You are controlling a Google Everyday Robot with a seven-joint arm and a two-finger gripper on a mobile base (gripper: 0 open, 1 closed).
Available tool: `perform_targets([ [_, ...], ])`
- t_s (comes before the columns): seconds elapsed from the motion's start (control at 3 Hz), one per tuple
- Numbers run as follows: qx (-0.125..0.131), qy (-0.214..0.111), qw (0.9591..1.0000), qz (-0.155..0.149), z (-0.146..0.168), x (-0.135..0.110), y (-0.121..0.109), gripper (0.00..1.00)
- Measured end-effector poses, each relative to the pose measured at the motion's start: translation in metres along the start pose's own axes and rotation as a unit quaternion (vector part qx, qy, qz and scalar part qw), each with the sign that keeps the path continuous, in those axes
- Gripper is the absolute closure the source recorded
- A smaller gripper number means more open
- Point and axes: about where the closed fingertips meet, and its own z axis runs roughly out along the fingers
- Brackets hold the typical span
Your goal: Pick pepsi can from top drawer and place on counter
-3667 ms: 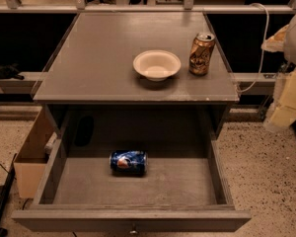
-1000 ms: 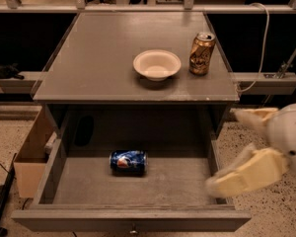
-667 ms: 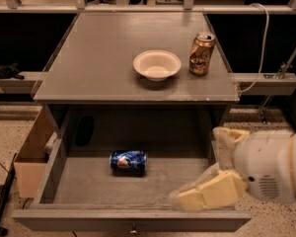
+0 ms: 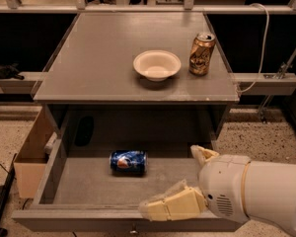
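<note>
The pepsi can (image 4: 128, 162) lies on its side on the flat grey bottom of the open top drawer (image 4: 89, 191), left of centre, with its logo facing me. My gripper (image 4: 169, 179) is over the drawer's front right part, to the right of the can and apart from it. It is open and empty: one cream finger (image 4: 172, 205) reaches left along the drawer front, the other (image 4: 203, 155) is farther back. The grey counter (image 4: 103, 58) is above the drawer.
A white bowl (image 4: 157, 64) and a gold-brown can (image 4: 202, 54) stand on the counter's right half. A tan box (image 4: 30, 157) stands on the floor left of the drawer. A white cable (image 4: 259, 48) hangs at the right, by a rail.
My arm has come in from the right and moved left and down over the drawer's front right. The pepsi can has not moved.
</note>
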Motion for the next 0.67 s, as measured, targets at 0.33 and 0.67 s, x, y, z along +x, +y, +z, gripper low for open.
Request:
perform_targets([
  [0.33, 0.007, 0.010, 0.9999, 0.003, 0.005, 0.006, 0.000, 0.00],
  [0.67, 0.016, 0.019, 0.9995, -0.018, 0.022, 0.013, -0.005, 0.00],
])
